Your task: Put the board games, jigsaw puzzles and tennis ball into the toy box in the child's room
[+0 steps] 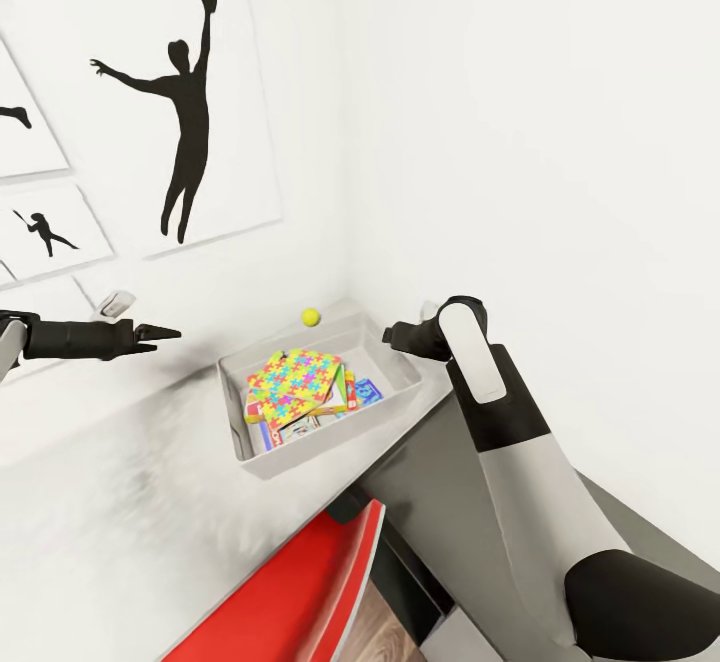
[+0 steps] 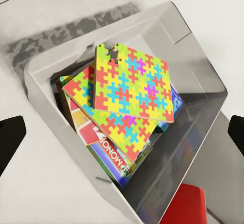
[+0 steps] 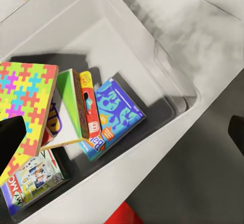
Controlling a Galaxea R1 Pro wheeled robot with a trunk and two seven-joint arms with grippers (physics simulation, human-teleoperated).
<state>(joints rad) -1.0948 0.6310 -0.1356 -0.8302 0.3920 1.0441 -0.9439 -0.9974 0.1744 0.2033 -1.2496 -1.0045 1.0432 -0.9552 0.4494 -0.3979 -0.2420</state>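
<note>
Grey plastic toy box (image 1: 400,397) sits on the pale table (image 1: 120,502), w/ both jigsaw puzzles (image 1: 292,382) stacked atop the board games (image 3: 109,115) inside, below and between the two grippers. Left gripper (image 1: 165,334), jaws apart & empty, hovers beside the bin; right gripper (image 1: 392,334), fingers likewise spread, hangs over its opposite rim. Beyond the jaws, tennis ball (image 1: 311,317) rests on the tabletop just behind the box, near the wall.
</note>
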